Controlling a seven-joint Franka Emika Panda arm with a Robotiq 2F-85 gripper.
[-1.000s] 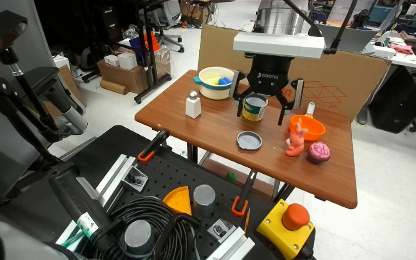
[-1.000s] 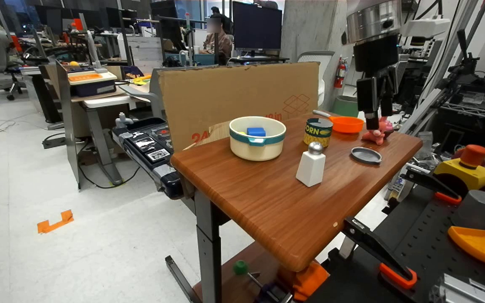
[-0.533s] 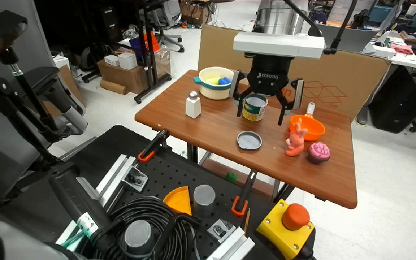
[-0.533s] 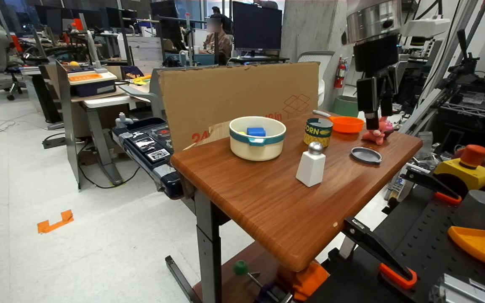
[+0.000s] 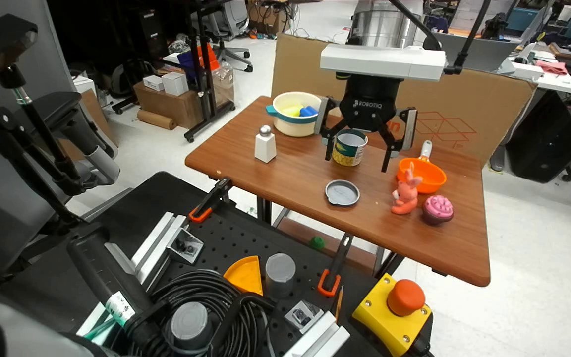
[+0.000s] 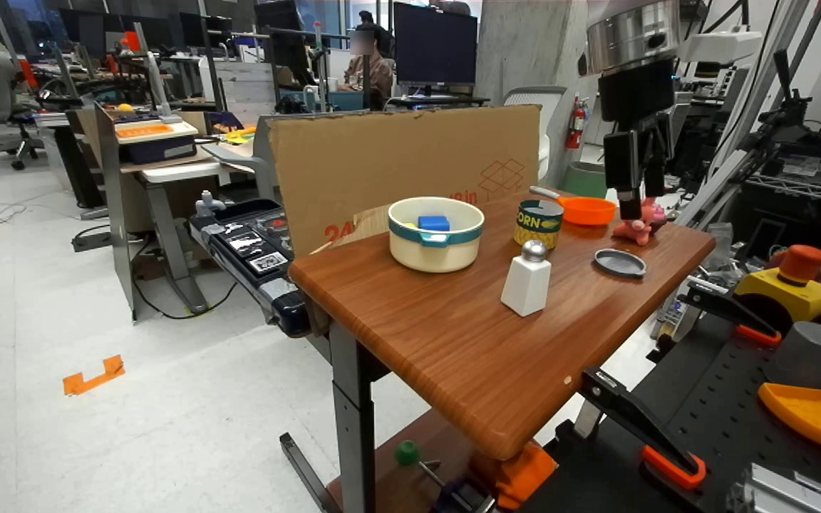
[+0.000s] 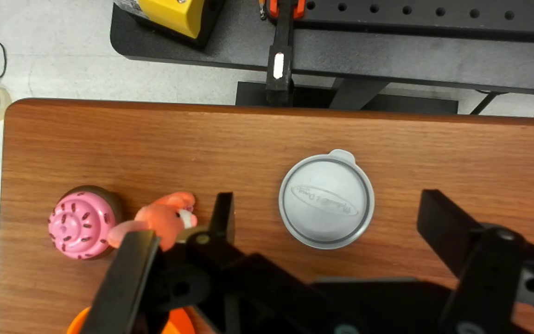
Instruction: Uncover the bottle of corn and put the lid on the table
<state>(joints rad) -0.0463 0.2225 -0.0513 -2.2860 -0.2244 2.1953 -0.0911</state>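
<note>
Lid (image 5: 342, 193) flat on bench (image 5: 295, 173) by the near edge in an exterior view, coral rabbit (image 5: 406, 194) off to one side. End effector (image 5: 357, 163) up above bench, jaws wide apart. Corn jar (image 5: 349, 152) beyond lid, upright, top uncovered. Cream pot (image 5: 291, 129) farther back, then cardboard (image 5: 444, 99) along the bench's far side.

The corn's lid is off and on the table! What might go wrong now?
The corn jar has no lid on, so if the open gripper swung low, it might knock it over. The lid lies loose not far from the edge of the table, so a bump might slide it off. In the wrist view, the toy bunny shows right beside the gripper, so it might get toppled too.
</note>
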